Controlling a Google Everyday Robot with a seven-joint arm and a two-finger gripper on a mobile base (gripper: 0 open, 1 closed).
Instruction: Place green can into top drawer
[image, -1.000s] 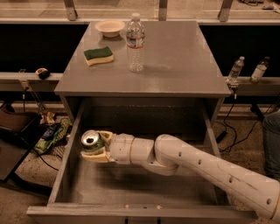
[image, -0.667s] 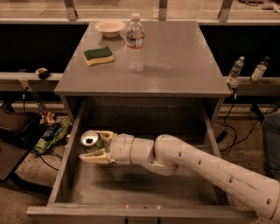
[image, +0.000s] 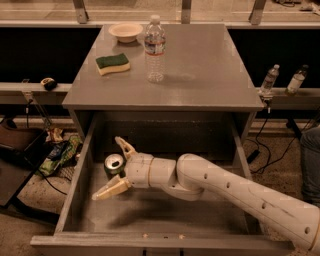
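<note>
Desk (image: 200, 65): its top lies above and behind the jaws and plays no part in this step.

Top drawer (image: 74, 192): pulled fully out, and it surrounds the jaws on all sides. Its floor is bare in front of the jaws and below them.

Arm (image: 240, 192): reaches in from the right front corner of the drawer and lies low over the floor.

Gripper (image: 106, 168): sits in the left half of the drawer. The jaws are spread wide and pinch nothing.

Green can (image: 114, 163): stands upright on the drawer floor in the gap between the jaws. It is nearer the far jaw, and I cannot tell whether it touches.

Handling (judgement): the can is light, with thin metal walls that are stiff enough for a moderate squeeze but would dent under a hard one. The smooth round side is slippery. If a regrasp is needed, take it across the mid-body with the jaws on opposite sides, avoiding the rim and tab. Upright on a flat floor it looks stable, so a straight pull-back clear of it should not tip it.
</note>
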